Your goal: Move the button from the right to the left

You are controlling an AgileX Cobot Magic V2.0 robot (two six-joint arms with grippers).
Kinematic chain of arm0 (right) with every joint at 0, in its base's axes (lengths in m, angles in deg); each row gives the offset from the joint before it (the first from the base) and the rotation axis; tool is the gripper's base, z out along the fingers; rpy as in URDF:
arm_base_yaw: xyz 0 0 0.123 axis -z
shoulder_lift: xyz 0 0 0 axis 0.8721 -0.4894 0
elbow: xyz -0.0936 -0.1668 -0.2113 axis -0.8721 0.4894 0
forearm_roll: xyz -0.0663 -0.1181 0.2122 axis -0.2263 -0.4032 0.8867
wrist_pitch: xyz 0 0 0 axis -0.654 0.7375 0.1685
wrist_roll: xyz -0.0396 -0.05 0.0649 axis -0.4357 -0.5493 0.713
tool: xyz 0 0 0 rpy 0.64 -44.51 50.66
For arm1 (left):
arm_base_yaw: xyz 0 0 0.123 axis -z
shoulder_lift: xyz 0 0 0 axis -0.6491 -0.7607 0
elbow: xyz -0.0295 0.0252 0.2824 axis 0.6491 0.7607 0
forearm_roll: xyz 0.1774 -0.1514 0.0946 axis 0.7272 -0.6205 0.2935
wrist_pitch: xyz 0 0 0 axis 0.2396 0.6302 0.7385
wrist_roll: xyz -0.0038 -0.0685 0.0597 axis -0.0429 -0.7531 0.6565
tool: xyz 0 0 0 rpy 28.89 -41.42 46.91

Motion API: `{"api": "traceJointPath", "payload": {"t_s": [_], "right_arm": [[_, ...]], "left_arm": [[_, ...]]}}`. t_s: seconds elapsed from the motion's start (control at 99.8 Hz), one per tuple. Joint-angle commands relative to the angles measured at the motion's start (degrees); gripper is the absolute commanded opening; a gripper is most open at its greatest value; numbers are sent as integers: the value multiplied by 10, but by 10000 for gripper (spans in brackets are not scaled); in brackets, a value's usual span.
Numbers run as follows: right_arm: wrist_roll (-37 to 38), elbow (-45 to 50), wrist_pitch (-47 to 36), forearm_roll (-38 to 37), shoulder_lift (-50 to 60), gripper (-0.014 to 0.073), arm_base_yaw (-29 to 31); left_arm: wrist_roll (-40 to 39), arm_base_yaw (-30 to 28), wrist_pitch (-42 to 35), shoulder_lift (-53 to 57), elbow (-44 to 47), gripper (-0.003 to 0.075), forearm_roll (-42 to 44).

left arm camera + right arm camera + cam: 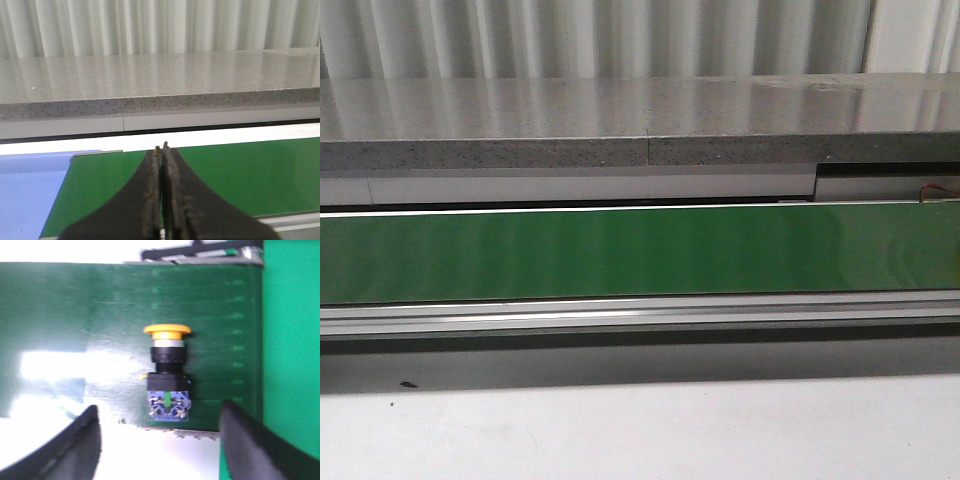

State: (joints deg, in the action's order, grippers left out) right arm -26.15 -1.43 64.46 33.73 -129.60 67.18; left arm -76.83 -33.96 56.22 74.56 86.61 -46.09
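Item: the button (167, 372), count one. It shows only in the right wrist view, at the centre of the frame, lying on the dark green belt (60, 315). Its yellow head sits toward the top of the frame and its blue-grey block, with the green spot, toward the bottom, so its long axis runs up and down the picture.

Item: my right gripper (159, 440), count one. Jaws spread wide, holding nothing; one finger shows at lower left, the other at lower right. The button lies just above the gap between them, roughly centred, untouched. Its axis runs along my line of approach, across the line joining my fingers, so I judge a straight advance would bracket the block.

Item: my left gripper (161, 150), count one. Fingers pressed together, nothing between them, at the bottom centre of its frame over the green belt. No button is visible there.

The front view shows the green belt (620, 250) and a grey ledge (620, 110), with neither button nor arm in it. The right arm is clearly nearer.
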Motion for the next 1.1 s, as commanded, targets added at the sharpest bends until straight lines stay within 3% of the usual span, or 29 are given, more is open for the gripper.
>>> {"api": "traceJointPath", "payload": {"t_s": [0.0,0.14,0.3,0.801,1.092], "right_arm": [[-27,11,-41,2,53,332,-17],[-27,57,-76,-11,119,86,-36],[-27,108,-108,-14,194,-71,-40],[-27,307,-191,-14,492,-67,-40],[-27,354,-208,-14,617,-67,-40]], "left_arm": [[-4,4,-48,11,22,-20,0],[-4,4,-48,11,22,-20,0],[-4,4,-48,11,22,-20,0],[-4,4,-48,11,22,-20,0],[-4,4,-52,11,22,-20,0]]}}
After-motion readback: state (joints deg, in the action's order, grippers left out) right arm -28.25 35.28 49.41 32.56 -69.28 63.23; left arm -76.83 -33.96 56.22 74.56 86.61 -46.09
